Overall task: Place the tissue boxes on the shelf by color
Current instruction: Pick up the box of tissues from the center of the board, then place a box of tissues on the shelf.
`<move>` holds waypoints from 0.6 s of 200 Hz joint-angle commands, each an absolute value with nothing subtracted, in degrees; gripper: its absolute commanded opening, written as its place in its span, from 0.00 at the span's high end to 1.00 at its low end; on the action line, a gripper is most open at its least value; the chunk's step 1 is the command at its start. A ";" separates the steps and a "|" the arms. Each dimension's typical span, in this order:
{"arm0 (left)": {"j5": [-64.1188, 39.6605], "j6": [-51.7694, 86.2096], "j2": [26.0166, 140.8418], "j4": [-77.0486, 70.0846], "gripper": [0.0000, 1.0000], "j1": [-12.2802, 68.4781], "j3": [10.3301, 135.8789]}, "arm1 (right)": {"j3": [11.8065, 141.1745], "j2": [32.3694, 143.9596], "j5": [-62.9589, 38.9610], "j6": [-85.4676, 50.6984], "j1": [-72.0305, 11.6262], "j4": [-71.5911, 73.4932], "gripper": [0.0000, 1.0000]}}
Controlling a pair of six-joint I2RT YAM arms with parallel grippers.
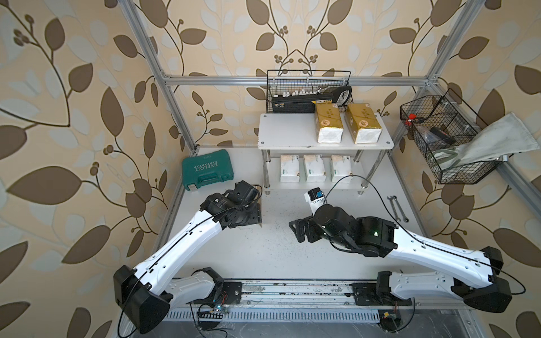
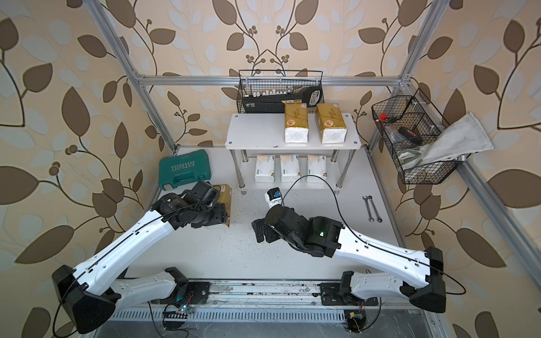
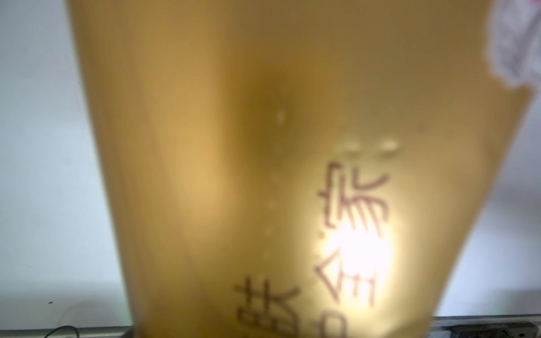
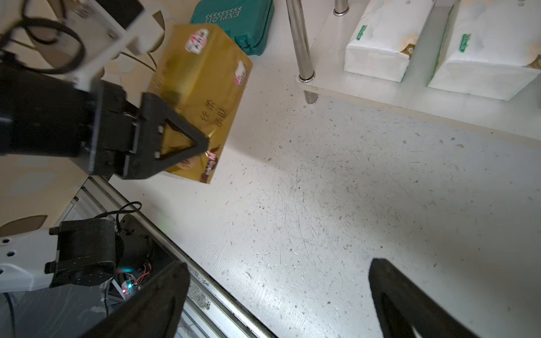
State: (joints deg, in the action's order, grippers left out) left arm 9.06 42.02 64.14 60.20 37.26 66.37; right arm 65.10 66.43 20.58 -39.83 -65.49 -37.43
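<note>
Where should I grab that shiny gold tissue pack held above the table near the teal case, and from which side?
Pinch the shiny gold tissue pack across its narrow width, one finger on each long side, coming down from above. It hangs above the table, broad printed face up; the left tool appears clamped that way.

Teal tool case (image 1: 207, 169) flat on the white table (image 1: 263, 248), near its back left corner. Two wrenches (image 1: 394, 209) side by side near the right edge. Black wire basket (image 1: 307, 85) on the back rail; holds a black case (image 1: 295, 104). Second wire basket (image 1: 439, 140) at the right, grey cloth (image 1: 497, 137) draped over its rim.
</note>
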 commanded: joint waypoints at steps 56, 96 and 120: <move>15.01 30.37 71.88 69.06 0.28 37.89 99.96 | 62.84 61.64 22.58 -40.96 -62.53 -40.07 0.01; 13.39 25.14 86.90 69.52 0.27 37.93 120.26 | 64.05 60.57 25.27 -40.61 -61.19 -41.20 0.01; 13.03 22.46 96.90 71.08 0.27 37.88 133.82 | 64.89 60.38 27.18 -40.52 -60.78 -41.31 0.01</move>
